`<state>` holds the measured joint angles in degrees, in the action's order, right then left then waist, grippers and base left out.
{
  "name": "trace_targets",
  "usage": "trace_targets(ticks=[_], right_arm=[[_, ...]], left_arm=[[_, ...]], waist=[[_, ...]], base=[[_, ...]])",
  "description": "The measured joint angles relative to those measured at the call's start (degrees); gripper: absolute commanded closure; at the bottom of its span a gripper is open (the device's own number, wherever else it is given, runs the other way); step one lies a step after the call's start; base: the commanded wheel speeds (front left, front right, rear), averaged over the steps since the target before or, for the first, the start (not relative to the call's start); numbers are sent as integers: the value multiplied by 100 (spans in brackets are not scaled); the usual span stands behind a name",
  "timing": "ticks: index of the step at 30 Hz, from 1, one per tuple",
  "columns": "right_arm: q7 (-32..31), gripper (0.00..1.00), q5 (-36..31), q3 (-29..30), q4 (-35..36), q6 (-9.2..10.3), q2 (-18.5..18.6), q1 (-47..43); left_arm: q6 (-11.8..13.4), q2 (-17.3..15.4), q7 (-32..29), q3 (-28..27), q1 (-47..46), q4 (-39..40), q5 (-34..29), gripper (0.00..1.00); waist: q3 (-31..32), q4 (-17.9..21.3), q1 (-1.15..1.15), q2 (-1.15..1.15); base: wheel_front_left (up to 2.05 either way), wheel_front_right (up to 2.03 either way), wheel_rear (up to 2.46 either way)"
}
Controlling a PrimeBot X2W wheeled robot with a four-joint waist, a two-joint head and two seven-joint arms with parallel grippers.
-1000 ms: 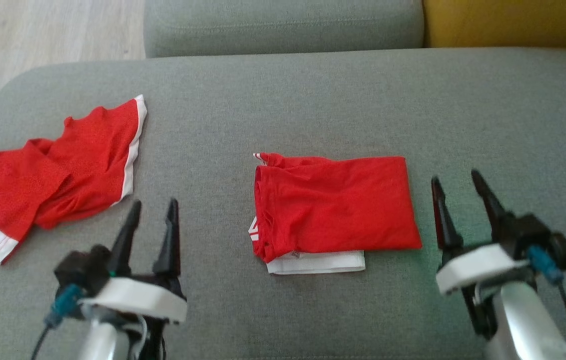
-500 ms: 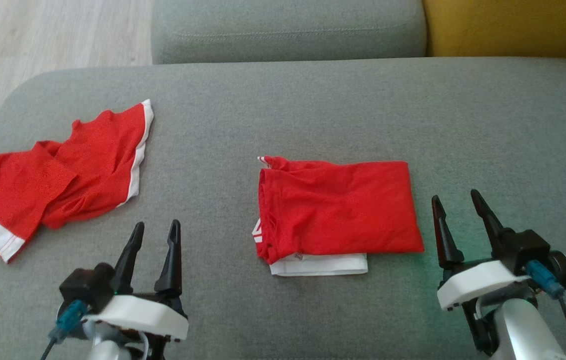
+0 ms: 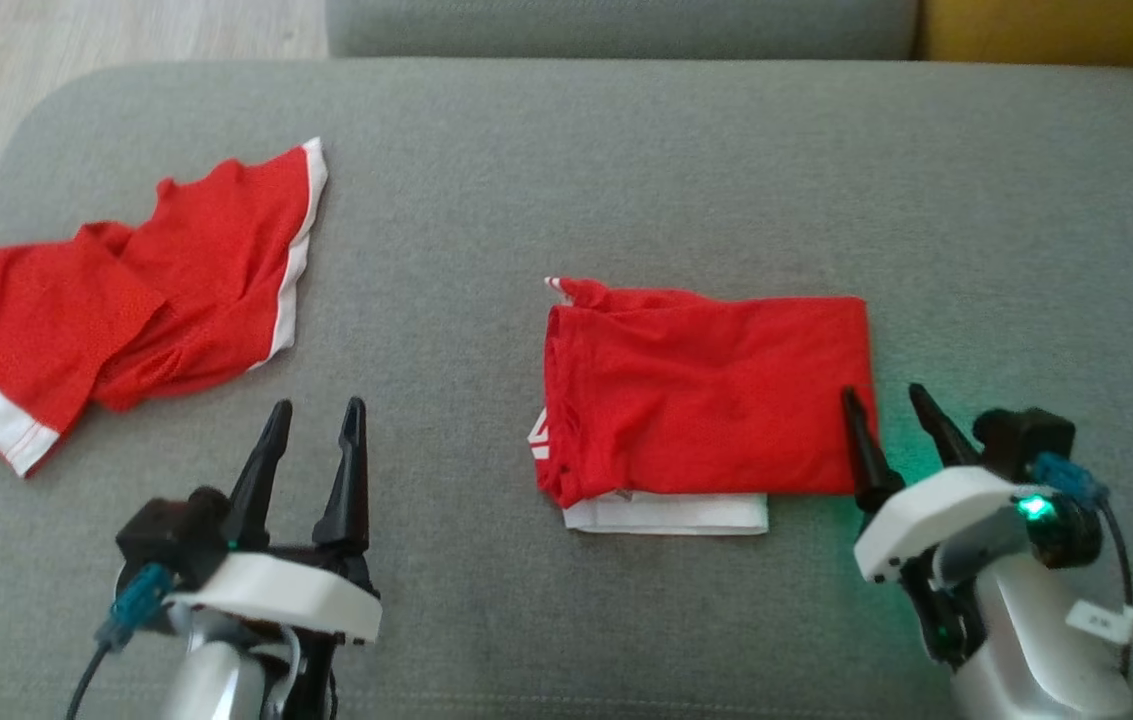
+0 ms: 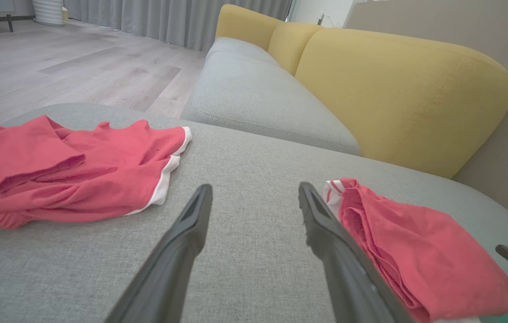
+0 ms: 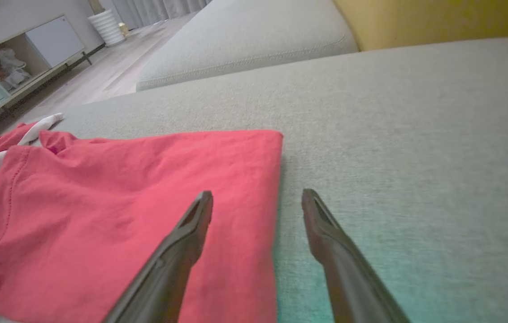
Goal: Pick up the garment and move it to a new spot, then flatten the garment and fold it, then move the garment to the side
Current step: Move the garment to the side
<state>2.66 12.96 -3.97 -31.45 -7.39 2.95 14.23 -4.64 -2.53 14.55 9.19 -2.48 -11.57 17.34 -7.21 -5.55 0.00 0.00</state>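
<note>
While head view frames folded garment (image 3: 706,400), right wrist view, pale cabinet (image 5: 52,42)

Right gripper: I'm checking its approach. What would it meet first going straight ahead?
Probably the folded red garment: the open right gripper straddles its right edge, with bare sofa beside it; height above the cloth is unclear.

The crumpled red garment (image 3: 126,300) runs off the head view's left edge. One finger of the right gripper (image 3: 882,393) covers the right edge of the folded garment (image 3: 706,400); its white layer (image 3: 666,515) mostly hides underneath.
</note>
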Motion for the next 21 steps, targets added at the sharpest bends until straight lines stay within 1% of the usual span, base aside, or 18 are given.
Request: trace_targets(ticks=[3, 8, 11, 12, 13, 14, 16, 19, 21], right_arm=[[-104, 0, 177, -103, -313, 0, -1, 181], [-216, 0, 209, -235, -813, 0, 5, 409], [-215, 0, 428, -370, -1014, 0, 21, 611], [-213, 24, 477, -436, -1074, 0, 24, 678], [-198, 83, 486, -504, -1132, 0, 33, 739], [-167, 100, 485, -578, -1176, 0, 41, 788], [-53, 100, 333, -690, -1233, 0, 41, 875], [180, 100, -520, -631, -1263, 0, 25, 1005], [247, 100, -957, -561, -1187, 0, 81, 1130]], left_arm=[[-45, 0, 0, 12, -65, -3, 0, 0], [-47, 1, 0, -1, -137, -30, 4, 0], [-48, 1, 0, -31, -169, -33, 4, 0], [-48, 1, 0, -42, -169, -42, 4, 0], [-48, 1, 0, -56, -169, -51, 4, 0], [-49, 1, 0, -66, -171, -57, 4, 0], [-49, 1, 0, -82, -176, -67, 3, 0], [-52, 1, 0, -107, -219, -65, -3, 0], [-91, 2, 0, -120, -274, -35, -2, 0]], waist=[[-101, -72, 0, 0], [-212, -152, 0, 0], [-251, -159, 0, 0], [-261, -154, 0, 0], [-269, -144, 0, 0], [-276, -131, 0, 0], [-287, -88, 0, 0], [-306, 2, 0, 0], [-321, 70, 0, 0]], base=[[0, 0, 0], [0, 0, 0], [0, 0, 0], [0, 0, 0], [0, 0, 0], [0, 0, 0], [0, 0, 0], [0, 0, 0], [0, 0, 0]])
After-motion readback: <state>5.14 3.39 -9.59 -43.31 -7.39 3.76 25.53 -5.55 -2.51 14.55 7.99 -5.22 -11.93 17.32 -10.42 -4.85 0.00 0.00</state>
